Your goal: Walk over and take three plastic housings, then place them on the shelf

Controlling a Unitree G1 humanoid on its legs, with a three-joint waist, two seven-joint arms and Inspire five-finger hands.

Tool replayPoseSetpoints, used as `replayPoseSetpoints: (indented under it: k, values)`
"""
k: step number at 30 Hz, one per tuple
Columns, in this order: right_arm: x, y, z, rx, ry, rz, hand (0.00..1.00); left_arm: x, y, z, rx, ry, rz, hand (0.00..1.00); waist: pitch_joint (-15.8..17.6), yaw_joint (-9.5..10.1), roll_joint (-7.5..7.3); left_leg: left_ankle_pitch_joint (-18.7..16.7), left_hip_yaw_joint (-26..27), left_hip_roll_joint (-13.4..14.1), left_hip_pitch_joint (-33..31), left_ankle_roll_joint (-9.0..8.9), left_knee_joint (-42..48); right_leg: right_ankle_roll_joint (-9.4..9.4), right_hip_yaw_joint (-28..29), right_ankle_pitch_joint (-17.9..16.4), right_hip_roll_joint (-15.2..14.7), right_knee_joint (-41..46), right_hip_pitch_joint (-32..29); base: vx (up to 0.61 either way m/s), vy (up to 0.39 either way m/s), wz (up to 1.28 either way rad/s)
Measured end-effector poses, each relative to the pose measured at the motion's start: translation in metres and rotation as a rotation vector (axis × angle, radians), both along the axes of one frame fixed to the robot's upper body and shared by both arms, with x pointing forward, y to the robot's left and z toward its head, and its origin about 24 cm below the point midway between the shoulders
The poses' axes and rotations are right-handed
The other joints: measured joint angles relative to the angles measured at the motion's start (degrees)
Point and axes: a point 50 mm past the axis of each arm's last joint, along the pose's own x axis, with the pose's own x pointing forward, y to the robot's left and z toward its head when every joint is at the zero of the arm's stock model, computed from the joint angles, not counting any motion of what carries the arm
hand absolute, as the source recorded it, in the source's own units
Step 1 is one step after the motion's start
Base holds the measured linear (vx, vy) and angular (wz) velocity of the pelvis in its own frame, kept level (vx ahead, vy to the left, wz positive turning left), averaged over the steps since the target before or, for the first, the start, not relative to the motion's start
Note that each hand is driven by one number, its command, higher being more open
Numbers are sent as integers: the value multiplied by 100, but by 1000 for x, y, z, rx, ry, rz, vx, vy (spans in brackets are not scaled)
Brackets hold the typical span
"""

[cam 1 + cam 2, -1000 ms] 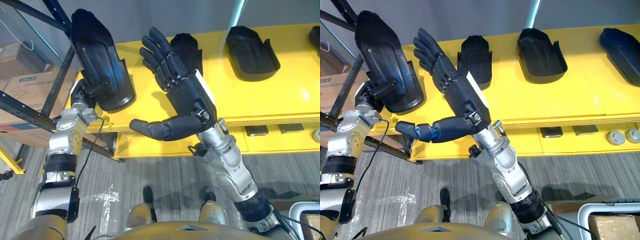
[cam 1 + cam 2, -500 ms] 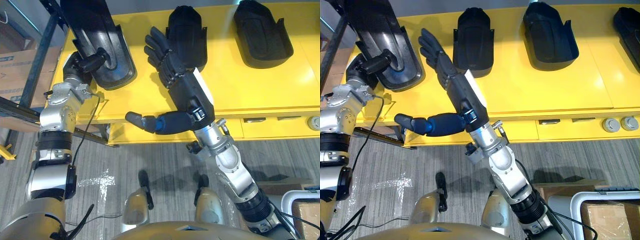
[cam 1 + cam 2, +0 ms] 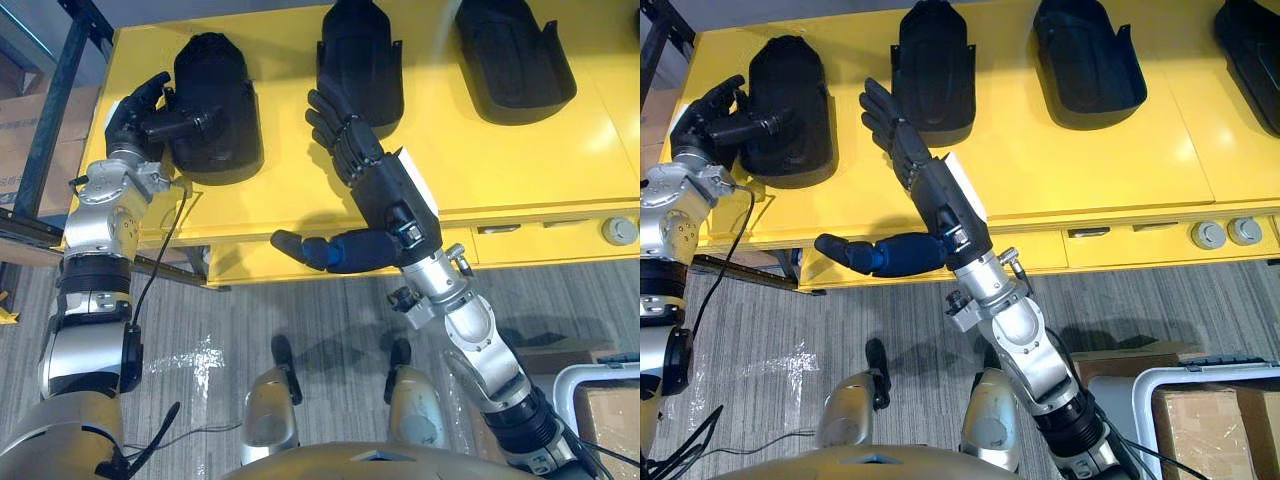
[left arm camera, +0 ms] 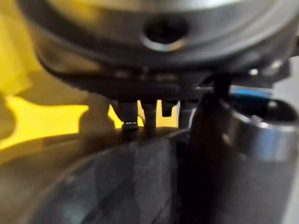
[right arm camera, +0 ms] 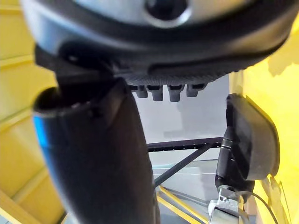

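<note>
One yellow shelf [image 3: 520, 160] is spread across both eye views, and four black housings lie on it in a row: the left housing [image 3: 218, 110], the second housing [image 3: 360, 60], the third housing [image 3: 512, 55] and, at the right border, the fourth housing [image 3: 1252, 30].

The left housing is judged to be the piece being released. It is seen resting on the shelf near the left end, close to the edge. The left hand [image 3: 135, 105] has opened around it: the thumb [image 3: 185, 125] is laid across its upper face and the fingers are spread at its outer side. The right hand [image 3: 390, 195] is held over the shelf with fingers straight and spread and nothing in it, its fingertips just beside the near end of the second housing.

The step is judged to be the setting-down and release. Full contact with the shelf should be confirmed before the hand is taken away. The thumb should be lifted straight off rather than slid, so the housing is not dragged toward the edge. The left hand should then be drawn outward, away from the row. The right hand should be held clear of the second housing, so that it is not nudged.
</note>
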Motion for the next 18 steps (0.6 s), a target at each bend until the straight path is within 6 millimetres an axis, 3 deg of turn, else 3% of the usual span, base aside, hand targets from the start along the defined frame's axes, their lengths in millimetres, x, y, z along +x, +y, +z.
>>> replayPoseSetpoints:
  k: [5,12,18]
  values:
    - [-2,4,-2,4,13,10,100,1,1,0,9,2,25,100,5,-9,-8,-15,6,5,8,3,25,1,6,0,0,1,20,0,0,0]
    - [-6,12,-4,1,13,49,100,2,2,6,111,-30,209,100,58,-129,-99,-16,13,14,89,1,29,3,4,2,8,1,77,0,0,0]
    - [-13,20,0,-43,-102,28,100,1,-7,15,138,-132,306,100,58,-123,-106,-15,-15,19,116,1,32,0,-27,4,13,-2,130,-5,-1,2]
